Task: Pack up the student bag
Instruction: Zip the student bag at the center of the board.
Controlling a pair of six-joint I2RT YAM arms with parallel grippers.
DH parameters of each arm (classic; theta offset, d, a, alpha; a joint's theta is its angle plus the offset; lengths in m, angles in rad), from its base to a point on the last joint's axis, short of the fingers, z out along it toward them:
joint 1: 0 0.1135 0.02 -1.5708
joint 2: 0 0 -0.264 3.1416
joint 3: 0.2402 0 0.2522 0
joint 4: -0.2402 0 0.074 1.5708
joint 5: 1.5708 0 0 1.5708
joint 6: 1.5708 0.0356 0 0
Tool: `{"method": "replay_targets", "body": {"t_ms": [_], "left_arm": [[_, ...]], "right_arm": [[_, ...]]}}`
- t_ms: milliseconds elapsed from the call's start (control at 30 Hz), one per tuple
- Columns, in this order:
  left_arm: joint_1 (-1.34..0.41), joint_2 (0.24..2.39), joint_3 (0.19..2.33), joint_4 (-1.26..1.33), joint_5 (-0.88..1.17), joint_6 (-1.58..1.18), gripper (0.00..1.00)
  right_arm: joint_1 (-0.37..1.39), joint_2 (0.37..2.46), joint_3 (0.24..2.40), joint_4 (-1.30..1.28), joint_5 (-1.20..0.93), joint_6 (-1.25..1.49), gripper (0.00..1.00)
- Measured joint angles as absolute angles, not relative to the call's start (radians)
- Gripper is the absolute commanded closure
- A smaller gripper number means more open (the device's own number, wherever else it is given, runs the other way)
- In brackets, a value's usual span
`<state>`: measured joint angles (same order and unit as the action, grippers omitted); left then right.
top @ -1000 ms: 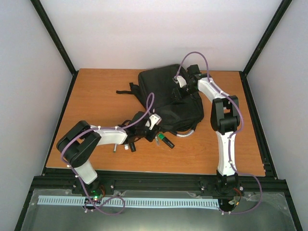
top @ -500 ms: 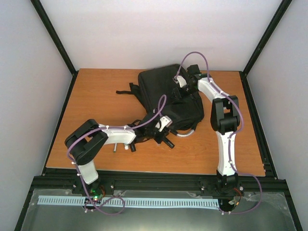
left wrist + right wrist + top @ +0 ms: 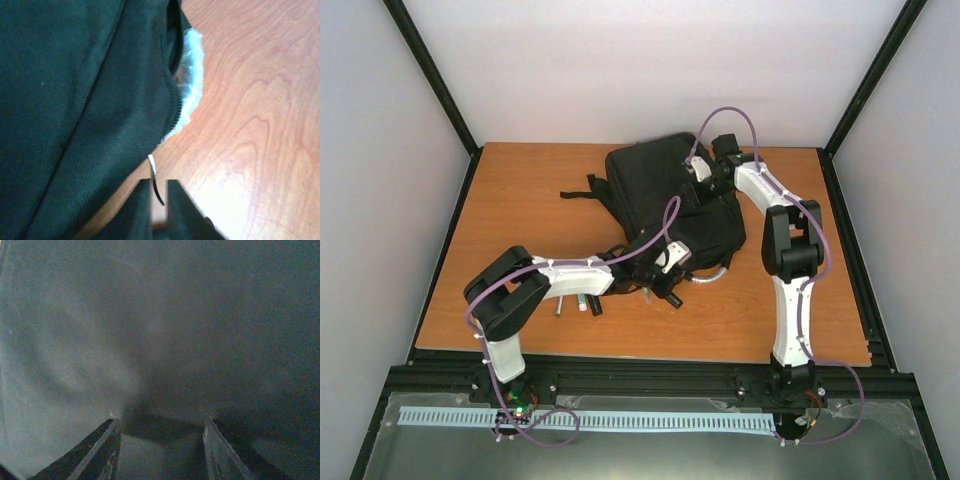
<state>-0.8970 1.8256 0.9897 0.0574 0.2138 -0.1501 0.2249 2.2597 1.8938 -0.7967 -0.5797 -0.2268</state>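
Right gripper [image 3: 160,426] rests on the student bag [image 3: 660,180] with its fingers apart; left gripper [image 3: 159,184], clenched just beneath the zip mouth [image 3: 176,55], should draw along the seam.

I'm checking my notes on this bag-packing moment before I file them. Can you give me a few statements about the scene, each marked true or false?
1. The student bag lies on the wooden table. True.
2. The left gripper is wide open. False: its fingers are almost together, at the near edge of the bag.
3. Some pale crinkly material shows at the bag's edge in the left wrist view. True.
4. The right gripper hangs over bare table, away from the bag. False: it is on the bag, with its fingers apart.
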Motion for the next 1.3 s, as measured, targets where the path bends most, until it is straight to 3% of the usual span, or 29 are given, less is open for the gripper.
{"method": "replay_targets", "body": {"t_ms": [133, 167, 200, 433, 700, 967, 1100, 1300], "left_arm": [[-0.905, 1.753, 0.995, -0.019, 0.215, -0.146, 0.40], [-0.907, 1.724, 0.999, -0.040, 0.211, -0.148, 0.17], [-0.908, 1.690, 1.003, -0.064, 0.207, -0.153, 0.02], [-0.905, 1.467, 1.029, -0.176, 0.104, -0.234, 0.00], [-0.876, 1.471, 1.130, -0.348, -0.156, -0.287, 0.00], [-0.758, 1.471, 1.073, -0.330, -0.165, -0.418, 0.00], [-0.727, 1.485, 1.081, -0.382, -0.191, -0.647, 0.00], [-0.706, 1.631, 1.127, -0.470, -0.059, -0.838, 0.00]], "right_arm": [[0.211, 2.158, 1.800, -0.798, -0.533, -0.229, 0.47], [0.203, 2.108, 1.756, -0.799, -0.524, -0.231, 0.47], [0.197, 2.057, 1.717, -0.804, -0.517, -0.233, 0.46], [0.185, 1.640, 1.412, -0.783, -0.520, -0.295, 0.43], [0.215, 1.404, 1.126, -0.792, -0.546, -0.429, 0.48], [0.392, 1.394, 0.947, -0.751, -0.500, -0.473, 0.60], [0.450, 1.394, 0.878, -0.675, -0.477, -0.437, 0.61], [0.486, 1.395, 0.862, -0.578, -0.424, -0.366, 0.61]]}}
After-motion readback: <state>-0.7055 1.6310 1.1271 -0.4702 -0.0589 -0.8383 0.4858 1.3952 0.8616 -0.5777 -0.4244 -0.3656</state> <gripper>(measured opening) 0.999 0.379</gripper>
